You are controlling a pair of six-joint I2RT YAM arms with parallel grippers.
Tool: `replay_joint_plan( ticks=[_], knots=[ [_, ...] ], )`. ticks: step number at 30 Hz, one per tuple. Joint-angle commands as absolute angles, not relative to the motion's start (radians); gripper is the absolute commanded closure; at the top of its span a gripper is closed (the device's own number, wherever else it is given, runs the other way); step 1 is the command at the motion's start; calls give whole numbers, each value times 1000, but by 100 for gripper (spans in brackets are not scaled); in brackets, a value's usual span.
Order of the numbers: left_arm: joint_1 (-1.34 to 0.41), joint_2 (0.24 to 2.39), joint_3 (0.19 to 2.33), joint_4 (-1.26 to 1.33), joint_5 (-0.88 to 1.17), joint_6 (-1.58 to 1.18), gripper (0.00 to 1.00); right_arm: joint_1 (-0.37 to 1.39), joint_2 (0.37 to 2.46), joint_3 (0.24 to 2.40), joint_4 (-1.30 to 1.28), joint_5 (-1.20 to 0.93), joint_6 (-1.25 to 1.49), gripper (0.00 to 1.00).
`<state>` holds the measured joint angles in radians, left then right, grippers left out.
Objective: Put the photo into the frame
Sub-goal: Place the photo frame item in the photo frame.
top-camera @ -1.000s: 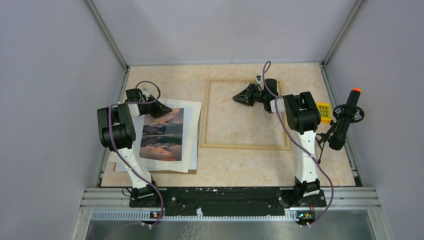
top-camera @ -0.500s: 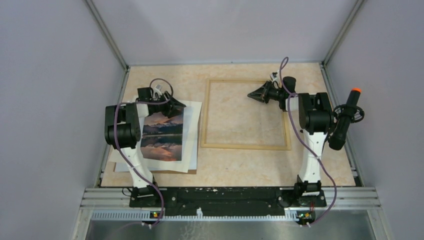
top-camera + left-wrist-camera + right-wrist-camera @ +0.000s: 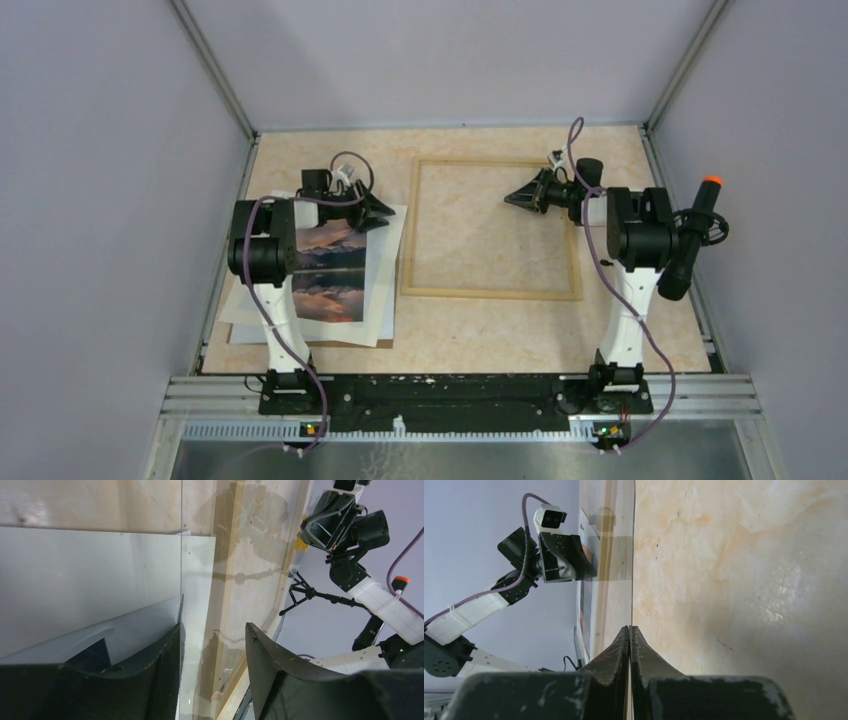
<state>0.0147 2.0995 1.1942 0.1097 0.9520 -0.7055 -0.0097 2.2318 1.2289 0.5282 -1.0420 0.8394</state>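
Wood frame (image 3: 490, 293), photo (image 3: 325, 270) beside, right end effector (image 3: 630, 630) pinching clear pane (image 3: 619, 580)

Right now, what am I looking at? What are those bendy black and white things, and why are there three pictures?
Those are two robot arms, the left arm and the right arm, bolted to the near edge of a table. Each ends in a two-finger pincer called a gripper. One picture looks down from above. The other two come from little cameras on the wrists, so each shows its own fingers. On the table lie the frame, made of thin pale wood, and beside it the photo of an orange sky, lying on white card. The left gripper is open. The right gripper is shut and seems to pinch a thin clear sheet, which is hard to see from above.
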Motion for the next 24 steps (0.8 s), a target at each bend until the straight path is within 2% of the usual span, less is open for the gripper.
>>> replay_joint_plan(
  ticks=[1, 5, 10, 17, 24],
  knots=[
    [3, 2127, 1223, 181, 1032, -709, 51, -40, 2149, 1205, 580, -1093, 816, 100],
    [-22, 2131, 1219, 231, 1062, -725, 62, -57, 2123, 1197, 539, -1102, 777, 100],
    [-50, 2135, 1215, 320, 1098, -762, 73, -74, 2095, 1226, 362, -1085, 631, 100],
    [-97, 2147, 1208, 472, 1107, -834, 86, -94, 2094, 1287, 201, -1081, 494, 100],
    [-117, 2183, 1173, 678, 1101, -886, 89, -161, 2083, 1317, 221, -1116, 505, 100]
  ],
)
